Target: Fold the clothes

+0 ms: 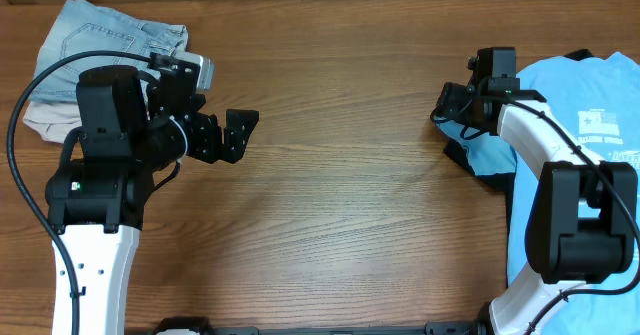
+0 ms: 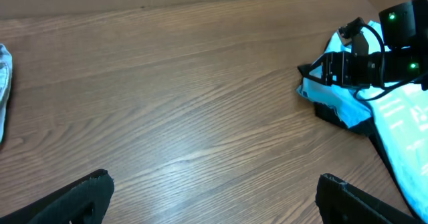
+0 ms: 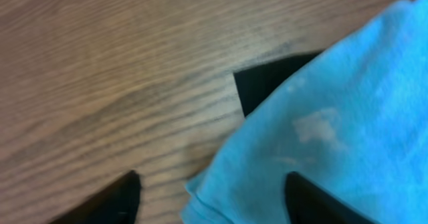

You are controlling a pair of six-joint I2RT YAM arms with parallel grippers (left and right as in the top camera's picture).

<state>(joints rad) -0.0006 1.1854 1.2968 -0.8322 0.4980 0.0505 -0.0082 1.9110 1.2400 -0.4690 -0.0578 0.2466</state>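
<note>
Closest in, through the right wrist view: hovering low over the counter (image 3: 100, 63) with the right fingers (image 1: 447, 110) spread apart, clamped on nothing, straddling the near edge of the sky-blue T-shirt (image 3: 334, 110). Just past that edge, a corner of the black T-shirt (image 3: 267, 83) peeking out from underneath, flat on the wood.

Reads as the very start of the fold: reaching for a first hold on the blue shirt's edge, with nothing lifted or doubled over yet. Next, most likely, calls for sinking the last bit and closing on the blue layer alone, taking care not to pinch the black cloth below along with it. Soft fabric, so apt to sag and drag once raised. Probably worth drawing it toward the bare middle of the counter before any folding, with much of the shirt lying beneath the right arm and running off the right side of the overhead view.

Farther out, across the bare wood: left fingers (image 1: 241, 137) likewise held wide apart and empty, above the counter, well apart from both shirts and pointed their way. Beyond the left arm, in the far left corner, a folded pale denim garment (image 1: 105, 35) stacked on something beige (image 1: 45, 125).

No basket, bin or tray in view; every garment lying straight on the counter
</note>
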